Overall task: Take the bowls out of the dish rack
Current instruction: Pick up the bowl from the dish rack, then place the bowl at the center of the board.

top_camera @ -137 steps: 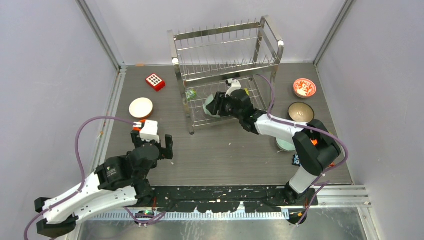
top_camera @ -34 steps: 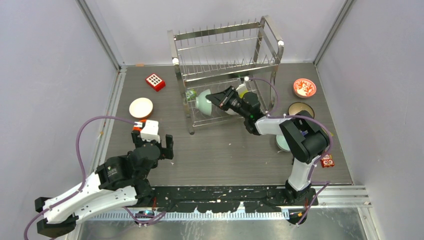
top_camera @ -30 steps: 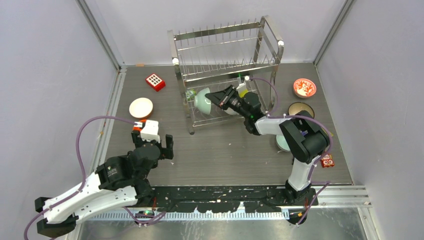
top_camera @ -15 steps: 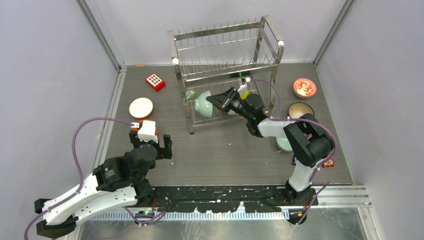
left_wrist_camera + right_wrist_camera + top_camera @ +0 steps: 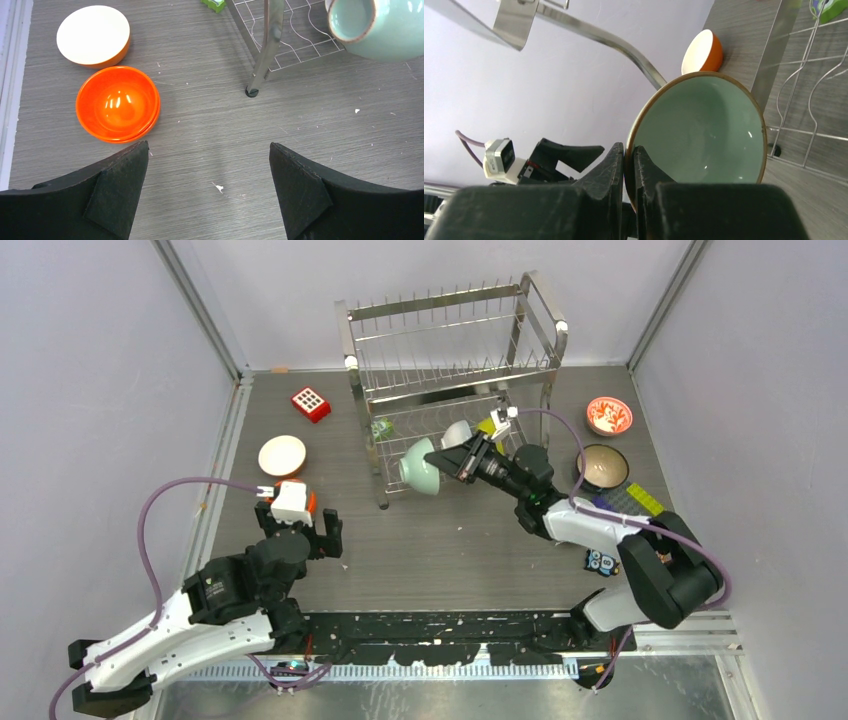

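Note:
The steel wire dish rack (image 5: 450, 340) stands at the back middle. My right gripper (image 5: 443, 456) is shut on the rim of a pale teal bowl (image 5: 419, 469), held tilted just outside the rack's lower front; in the right wrist view the fingers (image 5: 616, 165) pinch the bowl (image 5: 704, 127). A white bowl (image 5: 457, 432) and a lime-yellow block (image 5: 487, 426) stay on the lower tier. My left gripper (image 5: 298, 532) is open and empty above the table (image 5: 209, 190), beside an orange bowl (image 5: 118, 104) and an orange bowl with a white inside (image 5: 93, 35).
A red-and-white patterned bowl (image 5: 609, 415) and a dark brown bowl (image 5: 601, 465) sit at the right. A red block with white dots (image 5: 311, 403) lies at the back left. A yellow-green brick (image 5: 645, 497) and a small toy (image 5: 600, 561) lie near the right arm. The rack leg (image 5: 265, 45) stands ahead of my left gripper.
My right gripper has drawn the teal bowl out of the rack's lower tier, forward and to the left. The left arm has shifted slightly.

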